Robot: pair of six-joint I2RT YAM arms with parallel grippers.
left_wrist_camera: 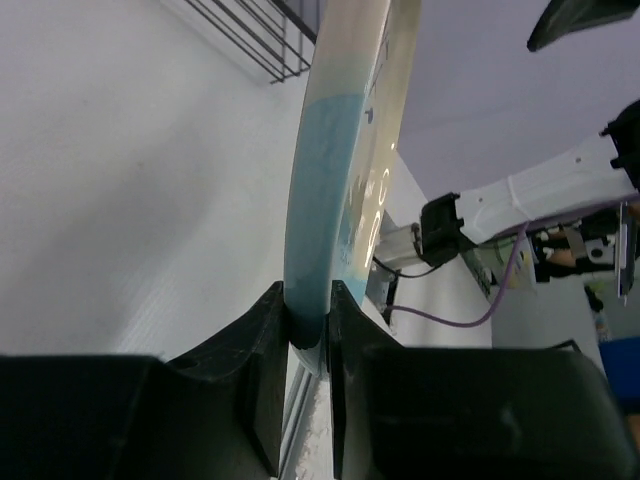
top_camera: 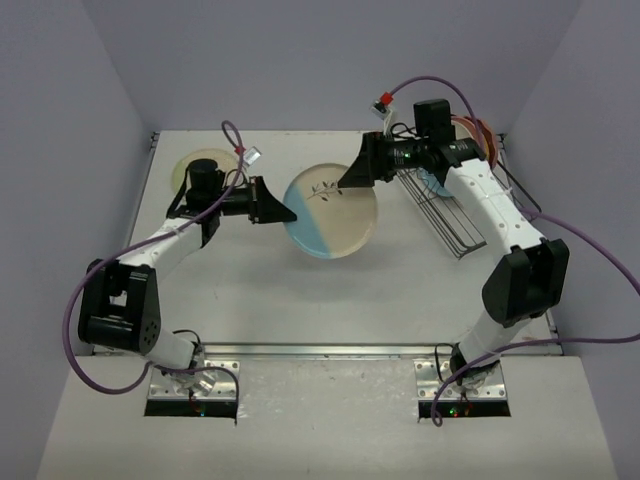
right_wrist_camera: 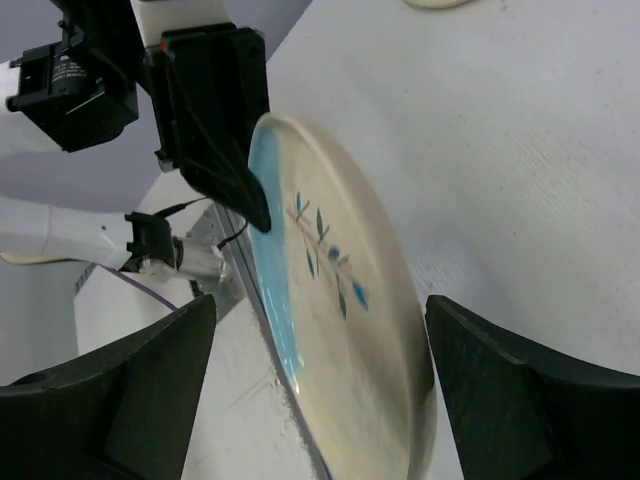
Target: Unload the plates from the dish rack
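At the far left of the table (top_camera: 300, 300) a pale plate with a yellowish rim (top_camera: 188, 162) lies flat, partly hidden by the left arm, so at least one plate is already unloaded. Next to it the left gripper (top_camera: 280, 208) is clamped on the blue edge of the cream plate with the light-blue segment (top_camera: 335, 215). The left wrist view shows the two fingers (left_wrist_camera: 265, 350) pinching the rim tight, and the plate hangs tilted over the middle of the table, seemingly clear of the surface. At that plate's far right rim the right gripper (top_camera: 358, 175) has its fingers (right_wrist_camera: 120, 390) spread wide on either side of the plate without touching it. I judge this a handover, with the left arm bearing the plate alone and the set-down yet to come. Further right the dish rack (top_camera: 455, 225) stands at the table's edge, and orange and pinkish plate rims (top_camera: 482, 132) show upright at its far end behind the right arm. How many are in there I cannot tell, but it looks like at least two remain, so the job is perhaps halfway. As for writing, none can be read. The held plate carries only a painted blue-green leaf sprig, a small red tag (top_camera: 380, 100) sits on the right arm's cable with nothing legible on it, and no brand shows on either arm.
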